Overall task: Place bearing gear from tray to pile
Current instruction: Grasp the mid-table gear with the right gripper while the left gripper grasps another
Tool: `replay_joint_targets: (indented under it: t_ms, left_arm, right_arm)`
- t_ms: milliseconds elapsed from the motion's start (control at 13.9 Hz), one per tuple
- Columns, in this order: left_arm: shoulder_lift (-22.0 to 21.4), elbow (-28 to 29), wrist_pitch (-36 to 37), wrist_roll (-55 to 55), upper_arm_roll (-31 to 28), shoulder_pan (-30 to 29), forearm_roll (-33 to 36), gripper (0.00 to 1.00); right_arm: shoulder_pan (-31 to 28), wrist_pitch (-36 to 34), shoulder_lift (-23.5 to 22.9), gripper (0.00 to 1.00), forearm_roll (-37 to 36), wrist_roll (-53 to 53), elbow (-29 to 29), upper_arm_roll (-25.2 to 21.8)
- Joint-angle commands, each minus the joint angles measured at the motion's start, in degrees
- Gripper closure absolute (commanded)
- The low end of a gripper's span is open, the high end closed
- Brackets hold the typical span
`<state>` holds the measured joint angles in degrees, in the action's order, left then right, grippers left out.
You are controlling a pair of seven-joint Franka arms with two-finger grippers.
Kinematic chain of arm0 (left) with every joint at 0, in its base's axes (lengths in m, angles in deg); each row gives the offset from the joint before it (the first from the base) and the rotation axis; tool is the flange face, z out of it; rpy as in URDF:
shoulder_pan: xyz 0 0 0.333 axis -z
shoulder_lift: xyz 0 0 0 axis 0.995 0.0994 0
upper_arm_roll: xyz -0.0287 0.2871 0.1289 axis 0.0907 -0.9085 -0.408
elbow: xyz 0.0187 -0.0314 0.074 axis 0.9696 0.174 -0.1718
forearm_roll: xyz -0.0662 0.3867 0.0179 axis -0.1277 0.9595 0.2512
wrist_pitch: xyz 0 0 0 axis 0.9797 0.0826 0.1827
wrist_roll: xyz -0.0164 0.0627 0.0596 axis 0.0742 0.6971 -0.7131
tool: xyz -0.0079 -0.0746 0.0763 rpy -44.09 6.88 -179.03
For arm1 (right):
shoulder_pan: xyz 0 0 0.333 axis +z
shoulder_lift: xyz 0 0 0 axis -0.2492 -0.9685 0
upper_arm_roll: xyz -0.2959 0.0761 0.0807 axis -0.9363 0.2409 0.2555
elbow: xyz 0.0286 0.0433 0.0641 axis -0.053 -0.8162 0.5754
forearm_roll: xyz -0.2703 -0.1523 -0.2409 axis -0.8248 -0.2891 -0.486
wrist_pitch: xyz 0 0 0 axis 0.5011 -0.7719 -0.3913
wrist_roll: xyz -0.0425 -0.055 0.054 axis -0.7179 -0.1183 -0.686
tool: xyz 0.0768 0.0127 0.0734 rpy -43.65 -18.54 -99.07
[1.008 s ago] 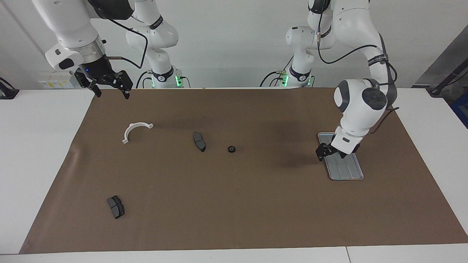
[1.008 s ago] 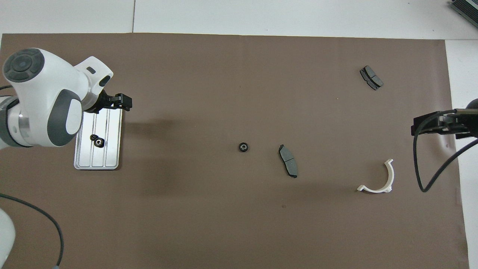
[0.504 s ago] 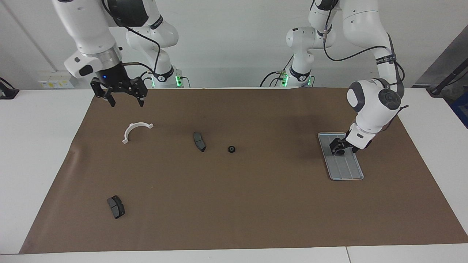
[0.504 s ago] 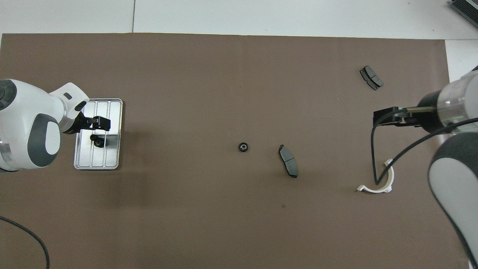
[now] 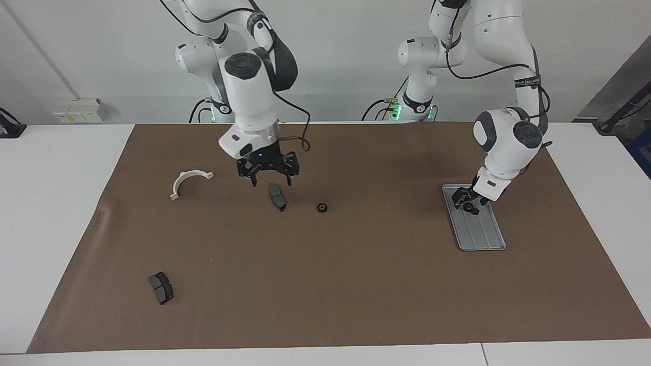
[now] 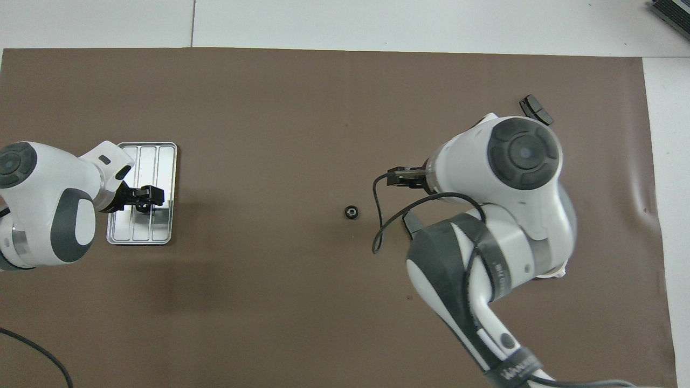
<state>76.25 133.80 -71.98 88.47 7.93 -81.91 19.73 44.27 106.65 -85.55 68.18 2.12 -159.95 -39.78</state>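
Note:
The silver ridged tray (image 5: pixel 480 231) lies on the brown mat toward the left arm's end; it also shows in the overhead view (image 6: pixel 159 156). My left gripper (image 5: pixel 470 203) is down in the tray, at a small black bearing gear (image 5: pixel 472 209), which shows just under it in the overhead view (image 6: pixel 142 207). The pile's parts are scattered: a white half-ring bracket (image 5: pixel 189 182), a dark brake pad (image 5: pixel 277 197), a black ring (image 5: pixel 322 207) and a second pad (image 5: pixel 161 287). My right gripper (image 5: pixel 270 179) is open over the first pad.
In the overhead view my right arm covers most of the first pad (image 6: pixel 409 221) and the bracket (image 6: pixel 560 273). The black ring (image 6: pixel 351 212) and the second pad (image 6: pixel 536 108) show there. The brown mat (image 5: pixel 356 284) covers the white table.
My right gripper swung from the table's edge, past the bracket, to over the brake pad. My left gripper moved along the tray toward the robots and came down at the bearing gears.

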Motion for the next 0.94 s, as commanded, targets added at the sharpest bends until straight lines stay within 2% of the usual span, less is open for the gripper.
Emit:
replay_joint_targets:
  t_ms: [0, 360, 648, 864]
  left_arm:
    - [-2.34, 3.24, -1.89, 4.77, 0.37, 0.16, 0.76, 0.23]
    - [-2.42, 3.86, -3.30, 8.56, 0.37, 0.17, 0.76, 0.35]
    - [-2.42, 4.12, -3.83, 8.74, 0.28, -0.54, 0.76, 0.50]
    - [-2.42, 4.48, -4.53, 9.53, 0.19, -0.54, 0.76, 0.53]
  right_arm:
    - [4.07, 5.42, -5.45, 0.00, 0.74, -2.20, 0.34, -0.35]
    - [9.44, 16.06, -15.38, 0.00, -1.01, -5.79, 0.34, -0.52]
    - [9.53, 12.84, -15.40, 0.00, -2.86, -5.72, -0.45, -0.52]
    - [9.45, 10.81, -15.14, 0.00, -4.36, -5.89, -0.45, -0.44]
